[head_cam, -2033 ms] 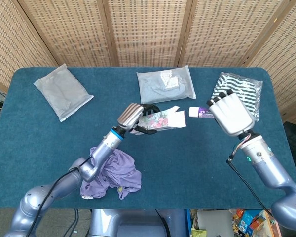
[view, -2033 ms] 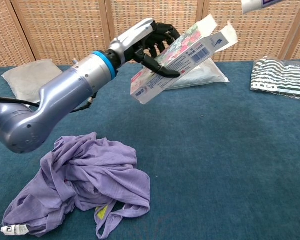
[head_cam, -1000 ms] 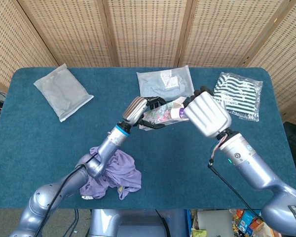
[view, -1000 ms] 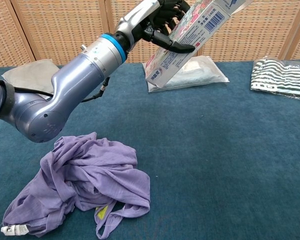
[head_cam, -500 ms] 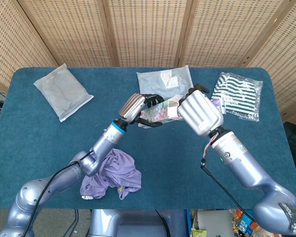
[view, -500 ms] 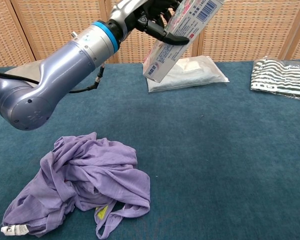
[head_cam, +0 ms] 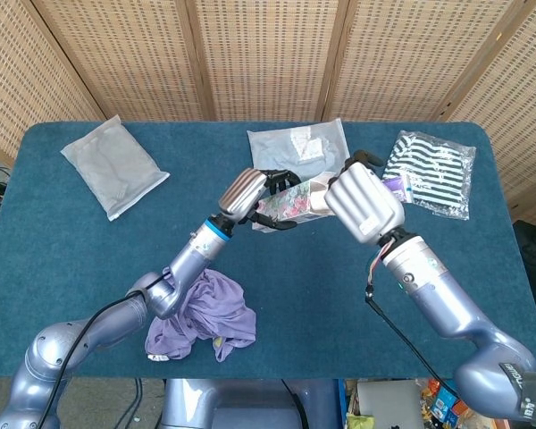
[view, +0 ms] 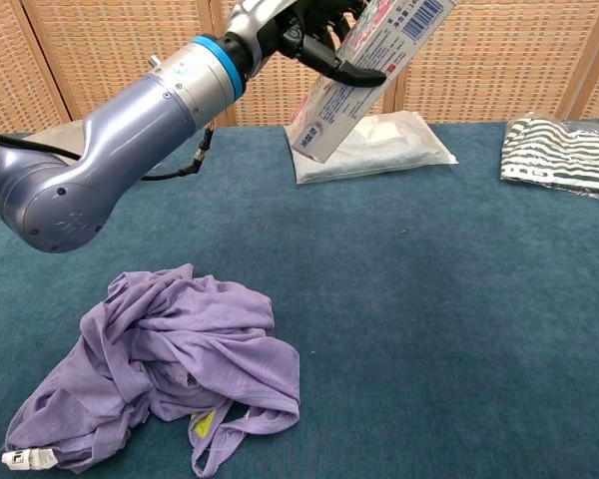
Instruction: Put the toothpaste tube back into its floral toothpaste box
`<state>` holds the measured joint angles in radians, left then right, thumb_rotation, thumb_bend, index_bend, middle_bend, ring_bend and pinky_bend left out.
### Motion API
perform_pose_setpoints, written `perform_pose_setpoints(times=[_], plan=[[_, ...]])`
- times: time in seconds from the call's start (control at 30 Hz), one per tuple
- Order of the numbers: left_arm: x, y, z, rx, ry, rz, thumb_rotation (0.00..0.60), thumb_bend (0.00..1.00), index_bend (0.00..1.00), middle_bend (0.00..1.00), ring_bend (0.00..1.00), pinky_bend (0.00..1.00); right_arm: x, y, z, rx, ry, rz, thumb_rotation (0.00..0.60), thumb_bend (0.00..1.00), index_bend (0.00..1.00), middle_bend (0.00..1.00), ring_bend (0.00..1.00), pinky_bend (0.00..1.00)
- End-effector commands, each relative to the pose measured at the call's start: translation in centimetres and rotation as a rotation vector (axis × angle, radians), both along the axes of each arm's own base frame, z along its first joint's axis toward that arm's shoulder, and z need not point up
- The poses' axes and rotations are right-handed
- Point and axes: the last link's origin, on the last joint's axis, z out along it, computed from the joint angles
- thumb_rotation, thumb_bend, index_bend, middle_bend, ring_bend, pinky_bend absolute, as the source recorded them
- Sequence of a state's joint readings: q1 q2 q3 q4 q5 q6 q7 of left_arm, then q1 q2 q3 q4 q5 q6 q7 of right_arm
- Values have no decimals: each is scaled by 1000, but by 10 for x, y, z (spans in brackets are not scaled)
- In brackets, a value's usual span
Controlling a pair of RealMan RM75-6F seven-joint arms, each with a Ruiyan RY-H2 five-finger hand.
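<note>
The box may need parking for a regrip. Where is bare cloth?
Bare: front right, between the purple garment and striped packet. Also between the grey packet and clear packet. Crowded: where both hands meet.

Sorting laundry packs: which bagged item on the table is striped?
The bag at the far right corner; black-and-white stripes, unlike the two grey packs.

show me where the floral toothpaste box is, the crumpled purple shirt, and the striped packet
floral toothpaste box (view: 364, 75), chest view, on its barcode side below the fingers.
crumpled purple shirt (view: 175, 364), chest view, on the middle of the heap.
striped packet (head_cam: 438, 174), head view, on the middle of the wrapper.
</note>
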<state>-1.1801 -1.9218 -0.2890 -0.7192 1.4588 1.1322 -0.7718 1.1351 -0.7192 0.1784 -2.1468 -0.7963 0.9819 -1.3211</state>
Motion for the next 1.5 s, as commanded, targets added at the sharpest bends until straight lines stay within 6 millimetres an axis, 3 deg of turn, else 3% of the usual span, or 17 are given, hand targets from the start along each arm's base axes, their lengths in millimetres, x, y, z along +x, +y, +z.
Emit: perform_pose_setpoints(times=[0.03, 0.23, 0.33, 0.43, 0.5, 0.57, 0.67, 0.83, 1.1, 1.27, 1.3, 1.5], plan=[[2, 1, 0, -2, 9, 4, 600, 95, 601, 568, 527, 578, 0, 1, -6, -9, 49, 10, 600, 622, 638, 666, 539, 510], [6, -1, -7, -20, 33, 8, 600, 95, 601, 568, 527, 578, 6, 2, -11, -35, 85, 54, 600, 621, 637, 639, 539, 517], [7, -3, -11, -37, 14, 21, 600, 96, 601, 568, 527, 578, 7, 4, -13, -47, 91, 74, 600, 598, 556, 540, 526, 517], [9, -3, -15, -47, 4, 33, 600, 95, 601, 568, 527, 578, 7, 5, -10, -77, 98, 88, 600, 320, 257, 245, 359, 460], [10, -3, -16, -52, -12, 38, 600, 96, 601, 568, 527, 578, 7, 7, -8, -99, 97, 89, 600, 71, 64, 48, 154, 311], [11, -4, -17, -54, -27, 40, 600, 96, 601, 568, 527, 578, 7, 9, -6, -110, 90, 77, 600, 0, 1, 0, 32, 140], [12, -5, -20, -60, -39, 39, 600, 95, 601, 568, 527, 578, 7, 11, -4, -125, 77, 59, 600, 0, 0, 0, 0, 3], [11, -5, -22, -61, -65, 39, 600, 96, 601, 568, 527, 578, 5, 8, 4, -147, 47, 84, 600, 0, 0, 0, 0, 0], [3, -3, -20, -46, -56, 35, 600, 95, 601, 568, 527, 578, -16, -2, 38, -215, -62, 64, 600, 0, 0, 0, 0, 0], [-17, 0, -14, 17, 99, -13, 600, 96, 601, 568, 527, 578, -49, -13, 54, -214, -171, -17, 600, 0, 0, 0, 0, 0], [-35, 2, -10, 57, 220, -38, 600, 96, 601, 568, 527, 578, -72, -17, 58, -208, -232, -82, 600, 0, 0, 0, 0, 0], [-80, -3, -2, 62, 441, -48, 600, 95, 601, 568, 527, 578, -122, -19, 56, -150, -337, -149, 600, 0, 0, 0, 0, 0]])
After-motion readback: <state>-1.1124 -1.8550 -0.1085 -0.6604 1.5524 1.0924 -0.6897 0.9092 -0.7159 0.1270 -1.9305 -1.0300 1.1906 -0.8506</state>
